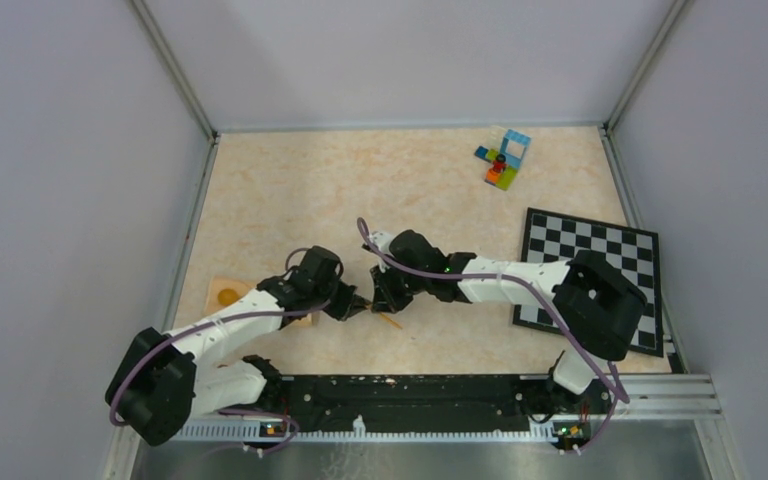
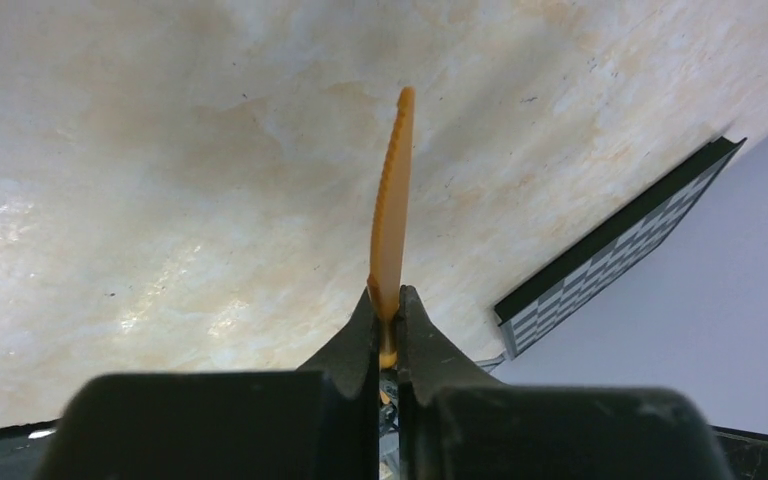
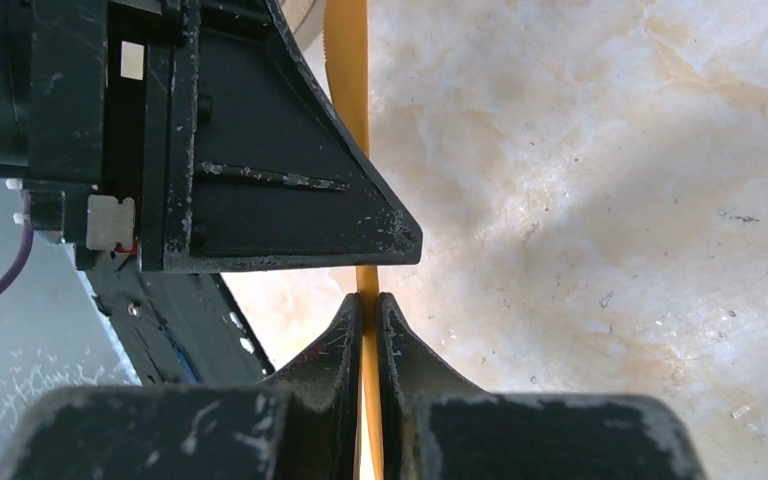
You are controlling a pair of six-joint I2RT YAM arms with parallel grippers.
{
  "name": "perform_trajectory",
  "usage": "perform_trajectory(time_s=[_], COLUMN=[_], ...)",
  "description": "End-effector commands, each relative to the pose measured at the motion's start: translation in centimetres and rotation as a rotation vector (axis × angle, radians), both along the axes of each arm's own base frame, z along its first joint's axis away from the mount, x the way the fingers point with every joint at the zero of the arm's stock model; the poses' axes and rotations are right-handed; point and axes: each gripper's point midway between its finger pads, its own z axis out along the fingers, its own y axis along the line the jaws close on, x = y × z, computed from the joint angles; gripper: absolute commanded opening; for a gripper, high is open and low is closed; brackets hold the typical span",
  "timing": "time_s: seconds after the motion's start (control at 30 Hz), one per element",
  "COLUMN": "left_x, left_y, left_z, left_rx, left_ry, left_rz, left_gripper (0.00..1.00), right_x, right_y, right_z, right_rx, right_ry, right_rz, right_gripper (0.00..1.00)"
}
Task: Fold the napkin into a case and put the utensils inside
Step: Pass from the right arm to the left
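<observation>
**A:** Biggest things first: what's where?

**B:** The pale marbled table (image 1: pixel 410 190) fills the top view. The checkered board (image 1: pixel 590 250) lies at 3 o'clock from its middle and the toy bricks (image 1: pixel 503 160) at 1 o'clock. The napkin (image 1: pixel 243 290) lies at 8 o'clock, mostly under the left arm (image 1: pixel 230 330), so I can't tell how it is folded.

**A:** And the utensils?

**B:** The spoon (image 1: pixel 228 296) shows only its round orange bowl, on the cloth's outer end. The knife (image 2: pixel 392 200) is up off the table, near the middle.

**A:** Who has it?

**B:** Both. The left gripper (image 2: pixel 387 300) is pressed together on the handle end, with the blade running straight out toward 12 o'clock in its own camera. The right gripper (image 3: pixel 368 305) pinches the same orange strip. In its camera the strip runs 12 to 6 through its fingers, and the left finger is just above.

**A:** So what does the next move turn on?

**B:** The napkin lies at about 9 o'clock from where the grippers meet, and the left arm is the nearer one. From above, the knife's free end pokes toward 4 o'clock, away from the cloth. My guess is the right gripper lets go, and the left then swings the knife's long axis round to line up with the cloth's opening.
</observation>
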Motion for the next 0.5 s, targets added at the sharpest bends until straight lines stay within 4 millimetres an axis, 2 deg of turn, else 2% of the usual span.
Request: perform_trajectory(time_s=[0.0, 0.07, 0.2, 0.27, 0.3, 0.37, 0.47], left_x=[1.7, 1.9, 2.3, 2.5, 2.7, 3.0, 2.4], left_y=[0.1, 1.1, 5.8, 9.6, 11.6, 15.7, 21.9], left_z=[2.1, 2.4, 3.8, 4.9, 5.7, 6.8, 7.7], left_rx=[0.046, 0.107, 0.267, 0.344, 0.375, 0.449, 0.57], left_ry=[-0.092, -0.107, -0.158, -0.185, -0.212, -0.253, -0.175], left_rz=[-0.015, -0.01, -0.009, -0.011, -0.002, -0.02, 0.031], left_gripper=[0.0, 0.0, 0.0, 0.0, 0.0, 0.0, 0.0], right_x=[-0.1, 0.0, 0.5, 1.2, 1.2, 1.2, 0.7], right_y=[1.3, 1.5, 3.0, 4.0, 4.8, 6.9, 10.1], right_z=[2.4, 2.4, 4.0, 4.4, 4.4, 4.9, 5.4], right_rx=[0.063, 0.049, 0.108, 0.132, 0.151, 0.211, 0.31], right_ry=[-0.037, -0.013, 0.014, 0.044, 0.079, 0.145, 0.245], right_rz=[0.02, 0.003, -0.02, -0.066, -0.069, -0.051, 0.0], right_gripper=[0.0, 0.02, 0.34, 0.45, 0.47, 0.47, 0.48])
